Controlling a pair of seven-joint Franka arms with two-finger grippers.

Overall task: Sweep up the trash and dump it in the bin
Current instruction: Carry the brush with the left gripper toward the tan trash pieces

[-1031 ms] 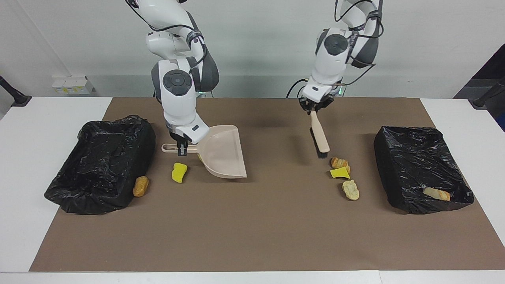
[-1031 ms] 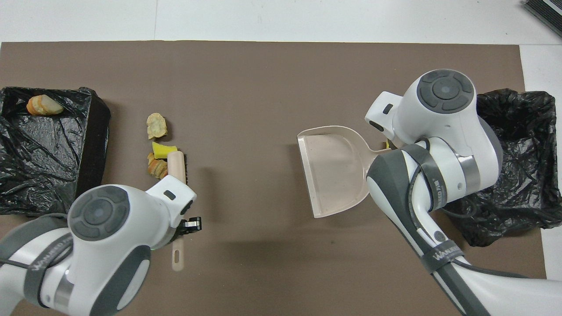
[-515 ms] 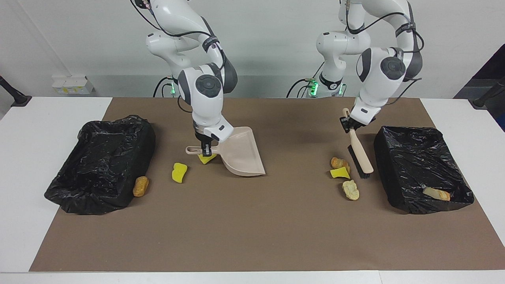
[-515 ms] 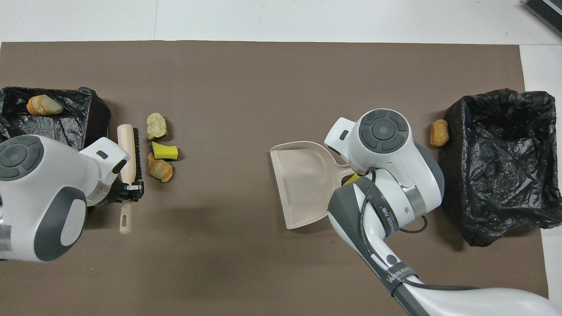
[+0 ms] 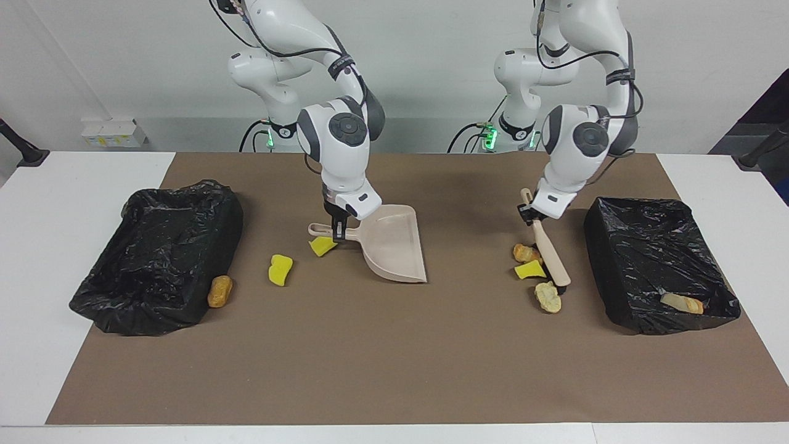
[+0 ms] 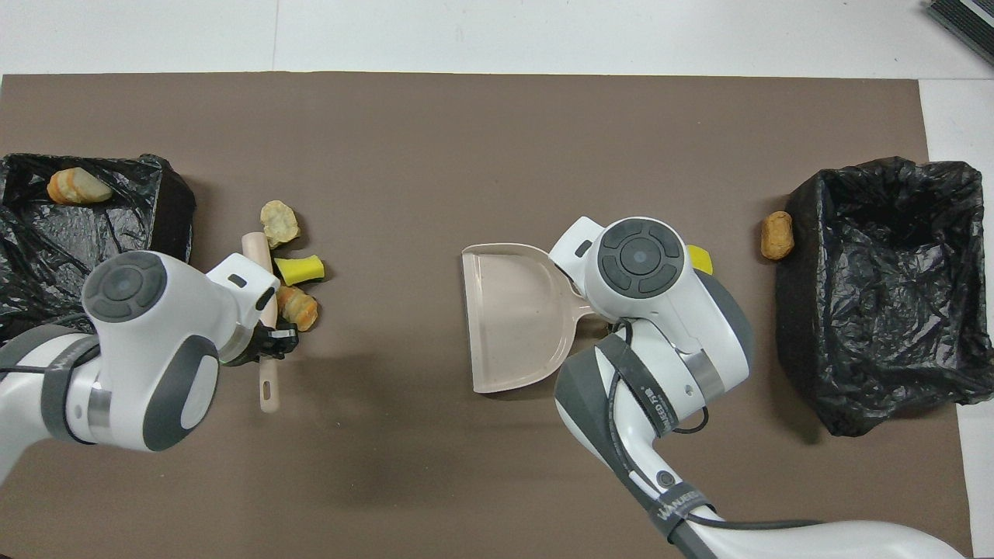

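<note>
My left gripper (image 5: 531,214) is shut on the handle of the beige brush (image 5: 547,250). The brush head rests on the mat against a cluster of trash: a brown lump (image 5: 524,253), a yellow sponge piece (image 5: 529,270) and a pale lump (image 5: 547,297). The cluster lies between the brush (image 6: 260,264) and the mat's middle. My right gripper (image 5: 338,231) is shut on the handle of the beige dustpan (image 5: 394,246), whose mouth (image 6: 481,310) faces the cluster. A yellow chunk (image 5: 322,246) lies under the handle. Another yellow sponge (image 5: 280,270) and a brown lump (image 5: 219,291) lie toward the right arm's end.
A black-lined bin (image 5: 622,246) at the left arm's end holds one bread lump (image 5: 681,303). A second black-lined bin (image 5: 160,253) stands at the right arm's end. Brown mat (image 5: 394,357) covers the table.
My left arm swung the brush round to the bin side of the cluster and pressed it against the scraps, nudging them toward the middle. My right arm carried the dustpan toward the mat's middle.
</note>
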